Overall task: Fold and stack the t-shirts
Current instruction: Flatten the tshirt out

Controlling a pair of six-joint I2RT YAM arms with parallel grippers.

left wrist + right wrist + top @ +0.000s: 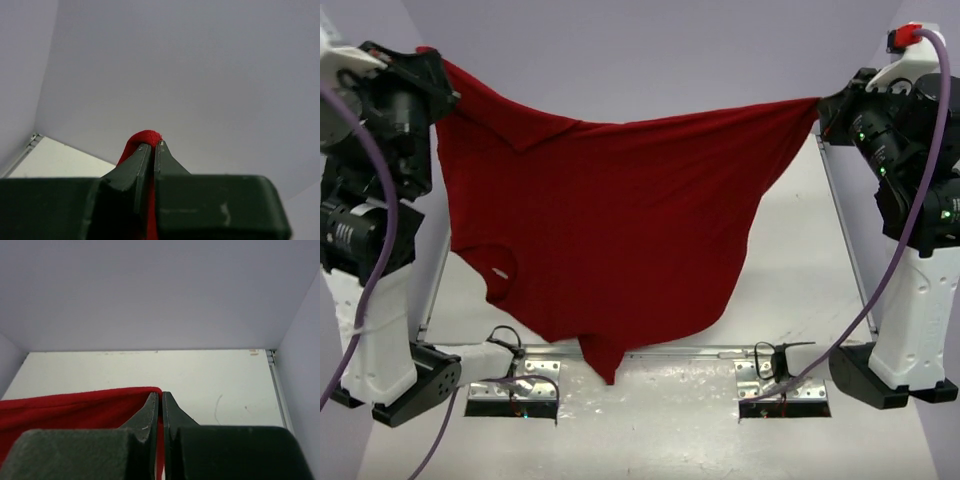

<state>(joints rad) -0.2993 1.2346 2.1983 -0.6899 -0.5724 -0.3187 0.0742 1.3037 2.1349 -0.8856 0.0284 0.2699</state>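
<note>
The dark red t-shirt hangs spread in the air between both arms, above the white table. Its neck opening with a small white tag hangs at the lower left, and one corner droops to the near rail. My left gripper is shut on the shirt's upper left corner; red cloth bulges past the fingertips in the left wrist view. My right gripper is shut on the upper right corner; the cloth stretches away to the left of the jaws in the right wrist view.
A metal rail runs along the table's near edge with two mounting plates and cables. A side rail runs along the right. Plain walls enclose the white table.
</note>
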